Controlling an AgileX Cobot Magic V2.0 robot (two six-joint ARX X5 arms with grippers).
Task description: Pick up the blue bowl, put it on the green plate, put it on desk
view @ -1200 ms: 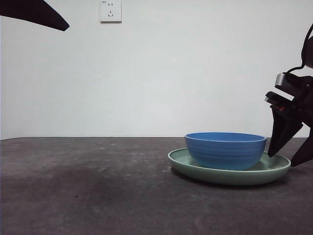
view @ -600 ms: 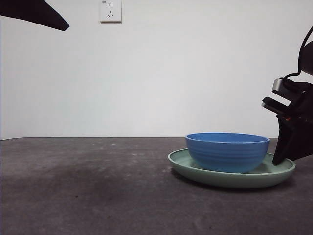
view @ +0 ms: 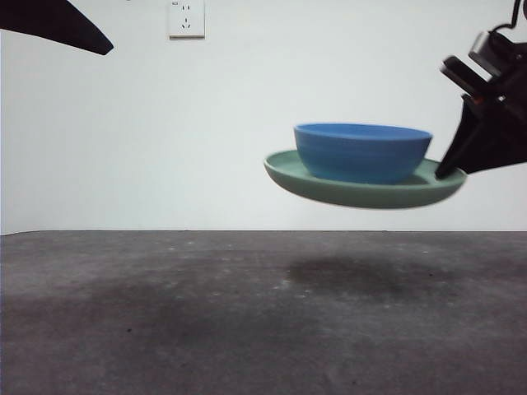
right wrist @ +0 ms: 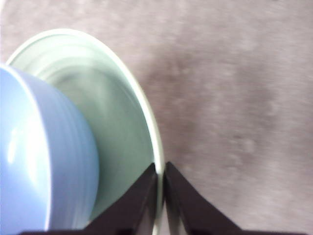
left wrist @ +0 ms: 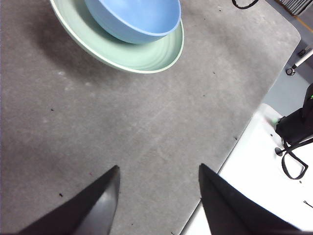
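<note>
The blue bowl sits in the green plate, and both hang in the air well above the desk. My right gripper is shut on the plate's right rim and holds it up. In the right wrist view its jaws pinch the plate's rim, with the bowl just beside them. My left gripper is open and empty over the desk; from it the bowl and plate show farther off. It shows only as a black tip at the top left of the front view.
A white wall socket is on the back wall. The plate's shadow lies on the desk below it. In the left wrist view the desk's edge runs past a white surface with black cables.
My right gripper closed on the plate's rim and lifted plate and bowl together off the desk, up and slightly left. The left arm has not moved.
</note>
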